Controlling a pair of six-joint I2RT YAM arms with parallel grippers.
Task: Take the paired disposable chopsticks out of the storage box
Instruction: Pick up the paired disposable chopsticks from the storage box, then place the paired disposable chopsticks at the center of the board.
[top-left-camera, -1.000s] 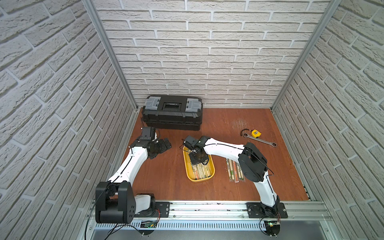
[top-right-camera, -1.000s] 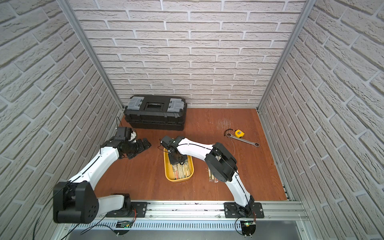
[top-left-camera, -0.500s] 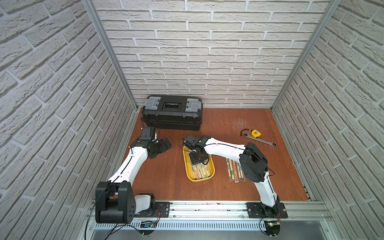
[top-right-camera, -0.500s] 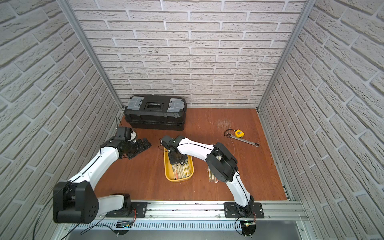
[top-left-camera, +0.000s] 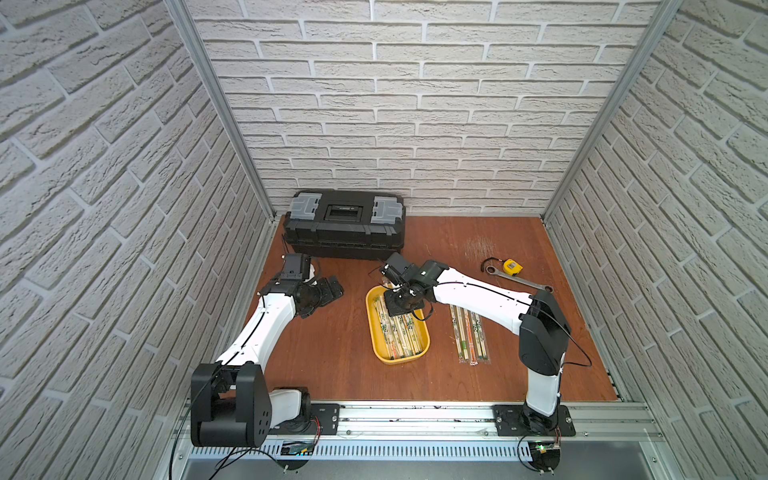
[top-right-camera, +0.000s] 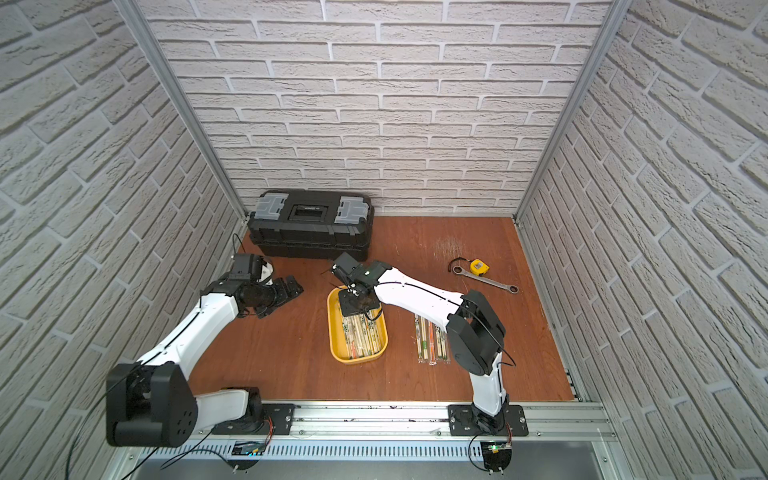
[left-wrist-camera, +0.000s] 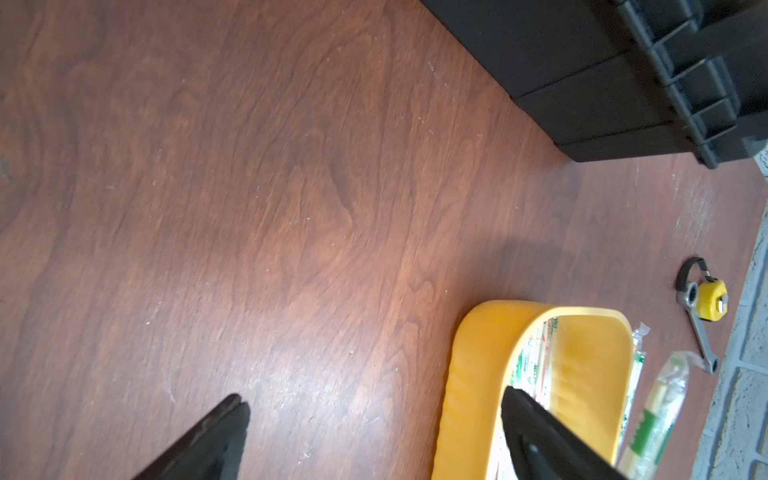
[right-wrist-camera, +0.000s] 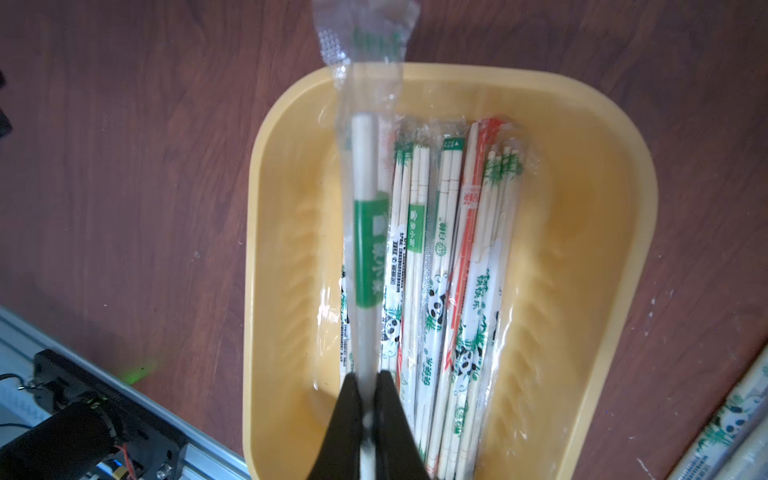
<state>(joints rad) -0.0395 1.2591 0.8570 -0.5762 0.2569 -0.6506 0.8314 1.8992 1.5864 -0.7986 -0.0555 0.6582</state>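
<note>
The brown wooden tabletop (top-left-camera: 332, 374) carries everything here. At its far side, against the brick wall, stands a black toolbox (top-left-camera: 344, 232) with grey latches, shut. The left pincer (top-left-camera: 330, 289) hangs low over bare wood, in front of the toolbox and to the left of the tray, near both. Its fingers (left-wrist-camera: 212, 440) stand wide apart and nothing is between them. The right pincer (right-wrist-camera: 368, 380) is down over the far half of the yellow tray (top-left-camera: 400, 360), and its two fingers are pressed together on one pair (right-wrist-camera: 365, 232), a clear sleeve with a green label. This pair is raised a little above the others, and its free end reaches out past the rim at the tray's far end. The other chopsticks (right-wrist-camera: 449, 249) lie lengthwise on the tray's floor, side by side, with green, orange and panda prints. Just beside the tray, on its right, a row (top-left-camera: 469, 332) of more sleeved sticks lies flat on the wood. Further back on the right lie a wrench (top-left-camera: 521, 281) and, right against its ring end, a small yellow tape measure (top-left-camera: 512, 266).
</note>
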